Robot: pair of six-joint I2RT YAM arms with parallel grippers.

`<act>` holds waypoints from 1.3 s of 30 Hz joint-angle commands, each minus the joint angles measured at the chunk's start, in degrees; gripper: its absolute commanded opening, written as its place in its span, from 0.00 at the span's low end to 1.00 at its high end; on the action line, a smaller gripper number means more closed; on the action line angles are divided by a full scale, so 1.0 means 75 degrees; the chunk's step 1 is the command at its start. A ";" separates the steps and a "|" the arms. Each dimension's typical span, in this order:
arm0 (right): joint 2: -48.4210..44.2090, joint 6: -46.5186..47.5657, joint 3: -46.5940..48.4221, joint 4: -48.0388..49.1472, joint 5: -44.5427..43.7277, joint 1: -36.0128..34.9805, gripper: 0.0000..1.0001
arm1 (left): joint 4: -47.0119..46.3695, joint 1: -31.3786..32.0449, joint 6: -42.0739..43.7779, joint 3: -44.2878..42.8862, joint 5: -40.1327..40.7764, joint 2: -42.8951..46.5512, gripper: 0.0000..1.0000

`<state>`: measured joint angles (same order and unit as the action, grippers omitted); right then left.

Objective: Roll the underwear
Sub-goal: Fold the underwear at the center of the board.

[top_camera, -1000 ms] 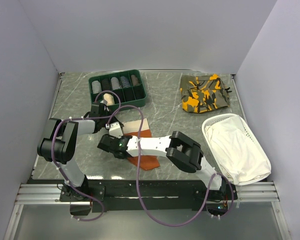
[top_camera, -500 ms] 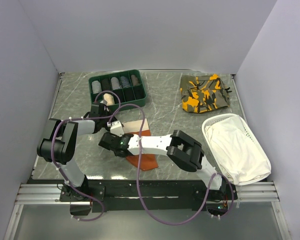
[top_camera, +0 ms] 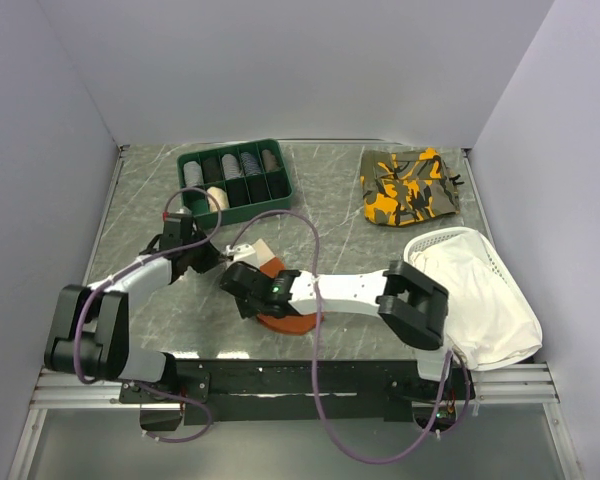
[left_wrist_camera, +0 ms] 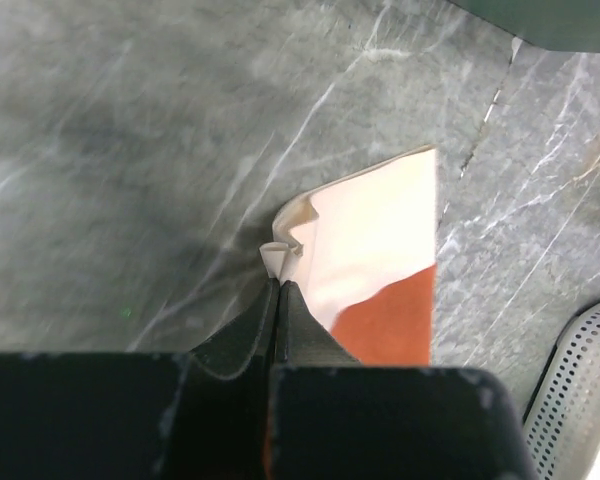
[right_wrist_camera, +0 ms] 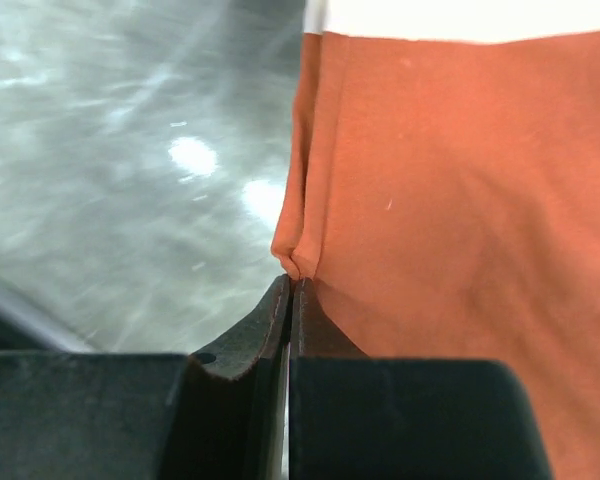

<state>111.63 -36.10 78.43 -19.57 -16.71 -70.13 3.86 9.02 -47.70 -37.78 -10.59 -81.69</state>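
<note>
Shifted since one second earlier: elbow of the left arm (top_camera: pixel 130 275) lower and farther left, elbow of the right arm (top_camera: pixel 350 292) farther right, toward the white basket (top_camera: pixel 450 234); underwear (top_camera: pixel 290 322) no longer a long flat strip, now shorter and bunched, with a rounded near edge.

Left wrist view. Left gripper (left_wrist_camera: pixel 280 285) pressed together on a small puckered fold at the corner of the cream waistband panel. Rest of the panel flat on the grey marbled desk (top_camera: pixel 340 240), rust-orange fabric beyond it.

Right wrist view. Right gripper (right_wrist_camera: pixel 292 285) clamped on a raised fold along the left edge of the orange fabric. Narrow cream strip at the top edge of the frame.

Top view. Underwear at mid-desk, on the near side of the green tray (top_camera: pixel 235 177), partly hidden under the right wrist. Cream panel toward the tray, orange body toward the near edge. Both grippers at the garment's left side, close to each other.

Elsewhere on the desk. Rolled items in the compartments of the green tray; camouflage garment (top_camera: pixel 410 187) at the far right; white cloth (top_camera: pixel 480 300) lying in the white basket at the right edge.
</note>
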 commanded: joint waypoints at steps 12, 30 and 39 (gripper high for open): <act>-0.1548 -0.0038 -0.1293 0.1285 0.1290 0.0104 0.00 | 0.0985 -0.0030 -0.0109 0.0304 0.0709 0.1458 0.01; -0.2416 -0.1175 -0.3157 0.2598 0.1361 0.0725 0.00 | 0.1361 0.0590 -0.0108 -0.0750 0.0884 0.0932 0.01; -0.2826 -0.1445 -0.4094 0.3406 0.1361 0.0878 0.00 | 0.1595 0.1153 -0.0143 -0.1583 0.1166 0.0171 0.01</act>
<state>94.52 -45.19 50.85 2.63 -6.57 -63.92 16.43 16.27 -47.92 -45.23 -5.48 -78.48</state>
